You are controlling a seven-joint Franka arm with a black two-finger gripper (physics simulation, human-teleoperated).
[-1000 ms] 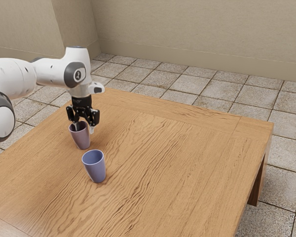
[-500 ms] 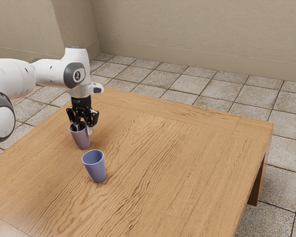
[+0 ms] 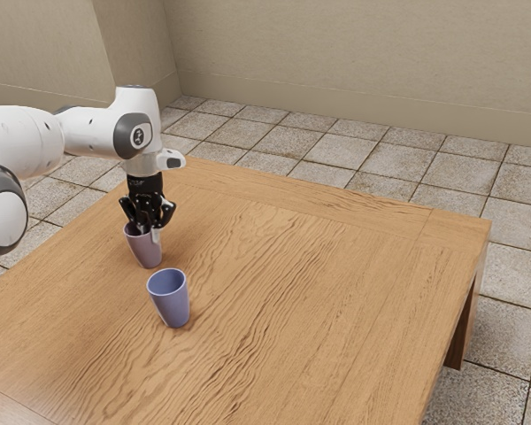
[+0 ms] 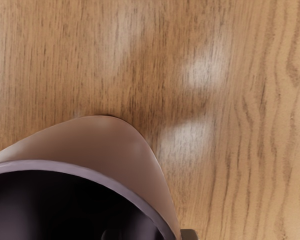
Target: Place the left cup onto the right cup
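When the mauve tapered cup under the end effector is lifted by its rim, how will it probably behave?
The mauve tapered cup looks thin-walled, so it is probably light. The end effector grips only one side of its rim, so it may hang tilted. Its narrow base suggests it tips easily if nudged.

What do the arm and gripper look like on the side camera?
The arm has glossy white rounded links with grey bands at the joints; a dark grey round cap bearing a small light mark covers the last joint. Under a white flange the gripper is black and two-fingered.
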